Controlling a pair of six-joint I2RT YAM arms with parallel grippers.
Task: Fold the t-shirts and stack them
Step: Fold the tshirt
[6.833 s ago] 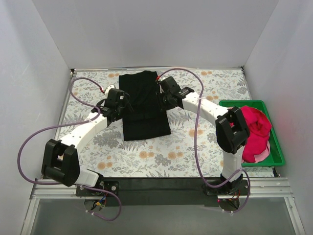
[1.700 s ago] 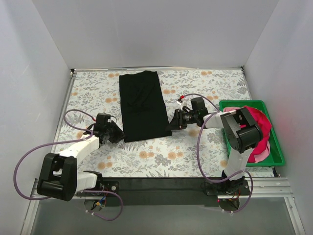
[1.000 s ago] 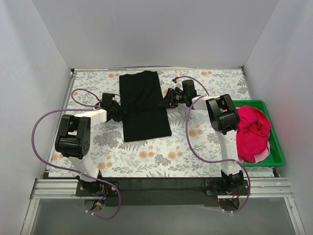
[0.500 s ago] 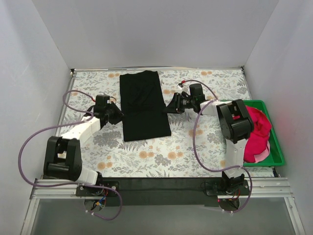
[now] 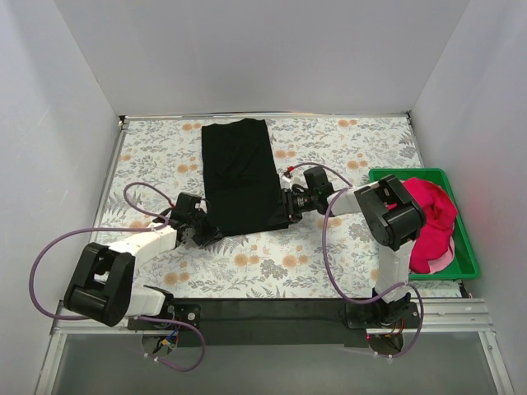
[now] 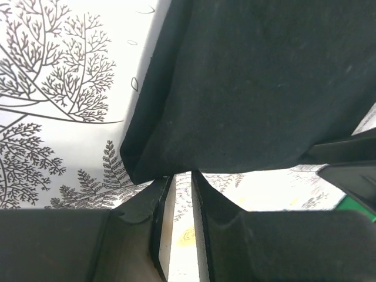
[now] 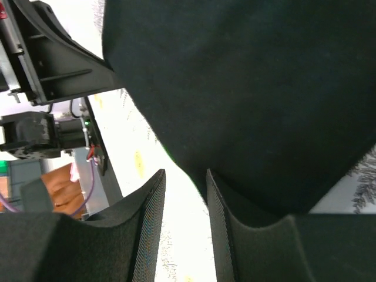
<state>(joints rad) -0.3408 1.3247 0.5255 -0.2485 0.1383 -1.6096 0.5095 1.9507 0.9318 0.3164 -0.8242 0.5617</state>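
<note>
A plain black t-shirt (image 5: 243, 177), folded into a long strip, lies flat on the floral table. My left gripper (image 5: 206, 233) is low at its near left corner. In the left wrist view the jaws (image 6: 182, 176) stand slightly apart with bare table between them, tips right at the shirt's (image 6: 252, 82) near edge. My right gripper (image 5: 288, 206) is low at the near right corner. Its jaws (image 7: 185, 176) are open and empty, one finger by the cloth's (image 7: 252, 88) edge. A pinkish-red t-shirt (image 5: 428, 218) lies bunched in the crate.
A green plastic crate (image 5: 383, 174) stands at the table's right edge. White walls close in the left, back and right. Purple cables loop around both arms. The right gripper's body (image 6: 346, 167) shows in the left wrist view.
Both grippers have moved from the shirt's middle sides toward me, down to its near corners. The black shirt has not visibly shifted.
</note>
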